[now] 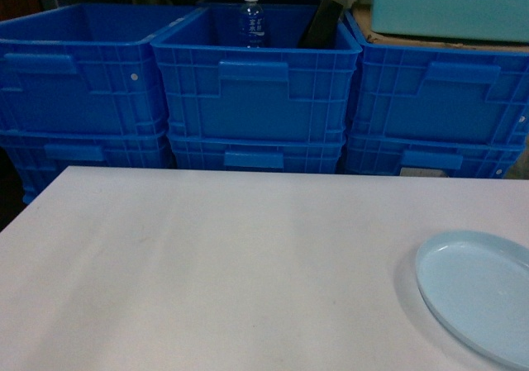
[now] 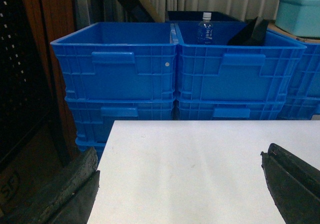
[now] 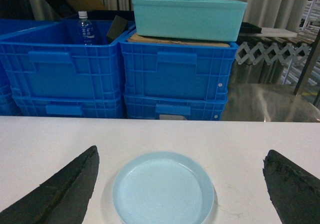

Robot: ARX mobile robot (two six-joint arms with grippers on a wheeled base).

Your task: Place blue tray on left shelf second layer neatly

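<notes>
The pale blue tray point(image 1: 483, 292) lies flat on the white table point(image 1: 207, 263) at its front right corner, cut off by the frame edge. In the right wrist view the blue tray point(image 3: 162, 189) sits empty, between and just ahead of my right gripper point(image 3: 181, 156), whose dark fingers stand wide open and apart from it. My left gripper point(image 2: 180, 171) is also open over bare table, with nothing between its fingers. Neither gripper shows in the head view. The left shelf second layer is out of view.
Stacked dark-blue ribbed crates point(image 1: 256, 90) line the table's far edge. The middle one holds a water bottle point(image 1: 252, 16) and a black object point(image 1: 321, 22). A teal bin point(image 1: 450, 6) rests on cardboard atop the right crate. A brown perforated cabinet point(image 2: 25, 84) stands beyond the table's left edge.
</notes>
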